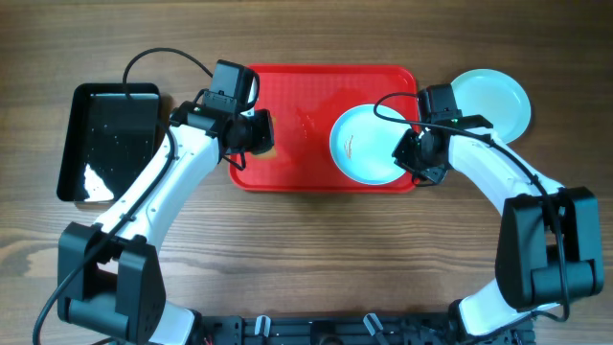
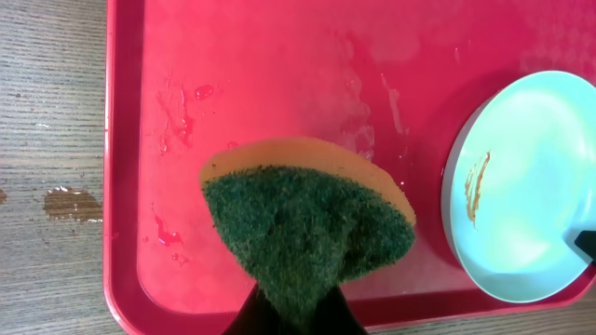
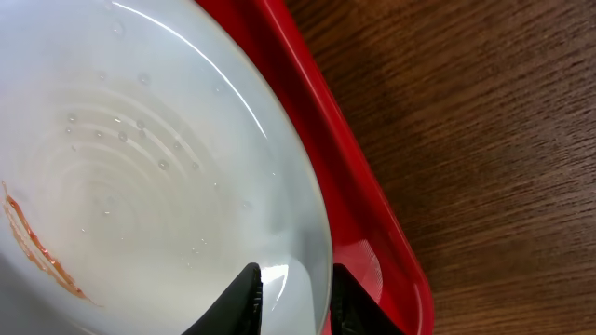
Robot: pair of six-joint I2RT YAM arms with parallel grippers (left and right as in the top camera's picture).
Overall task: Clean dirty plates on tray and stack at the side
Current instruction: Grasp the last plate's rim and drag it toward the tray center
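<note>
Overhead view of two robot arms at a wooden surface (image 1: 316,249). A red tray (image 1: 287,96) lies at the middle, on the far side. One dirty plate (image 1: 364,144), pale blue with a brown smear (image 1: 350,147) left of its centre, sits at the tray's right end.

The right gripper (image 1: 421,153) is at the plate's right edge. In its wrist view the jaws straddle the rim, one finger inside the plate and one in the narrow slot between plate and tray wall. Whether they are clamped yet cannot be told. The hold looks meant to steady or tip the plate for scrubbing.

The left gripper (image 1: 251,132) hovers over the tray's left part, well apart from the plate. Its jaws are clamped on a sponge (image 2: 307,219), green scouring face showing in the wrist view, apparently ready to wipe.

Wet streaks (image 2: 363,102) mark the bare tray floor between sponge and plate; nothing else blocks the way. A second plate (image 1: 493,101), unmarked, rests off the tray at far right, close beside the right arm, likely the stack. A black tray (image 1: 105,139) lies at the left.
</note>
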